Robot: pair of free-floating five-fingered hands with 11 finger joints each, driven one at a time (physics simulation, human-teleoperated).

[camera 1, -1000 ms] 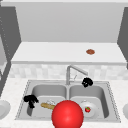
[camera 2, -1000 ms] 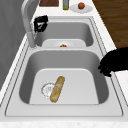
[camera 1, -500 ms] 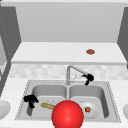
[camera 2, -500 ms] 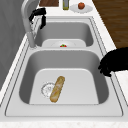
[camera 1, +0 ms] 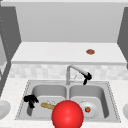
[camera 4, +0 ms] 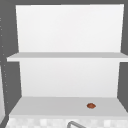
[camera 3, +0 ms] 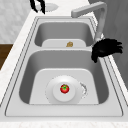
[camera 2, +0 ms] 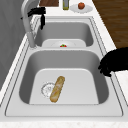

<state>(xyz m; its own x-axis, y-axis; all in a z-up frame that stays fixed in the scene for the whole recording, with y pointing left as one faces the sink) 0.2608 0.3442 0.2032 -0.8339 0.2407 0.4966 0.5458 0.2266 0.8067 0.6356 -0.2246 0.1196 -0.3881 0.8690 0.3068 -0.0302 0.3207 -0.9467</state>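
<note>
The right robot hand (camera 1: pixel 86 77) sits at the tip of the faucet (camera 1: pixel 75 70) spout, above the right basin of the sink (camera 1: pixel 110 100). In the left side view this robot hand (camera 2: pixel 37 12) shows behind the faucet's upright with fingers reaching past it; whether they actually clasp the spout I cannot tell. In the right side view it (camera 3: pixel 106 48) shows near the faucet's upright, fingers spread and drooping.

The left robot hand (camera 1: pixel 30 99) hovers at the sink's left rim, over the left basin, with its fingers loosely hanging and nothing in them; the left side view shows it (camera 2: pixel 113 63) dark at the front edge of that basin.

In the left basin a baguette (camera 2: pixel 57 88) lies slanted on the floor, one end just over the drain (camera 2: pixel 47 88). In the right basin a white plate (camera 3: pixel 64 92) carries a small tomato (camera 3: pixel 64 88).

A big red ball (camera 1: pixel 67 115) stands in front of the sink's near rim in the front view. On the shelf (camera 1: pixel 50 53) above the sink rests a small brown object (camera 1: pixel 90 51). Beyond the sink, on the worktop (camera 2: pixel 100 15), a plate (camera 2: pixel 81 8) bears a round reddish fruit (camera 2: pixel 81 5).
</note>
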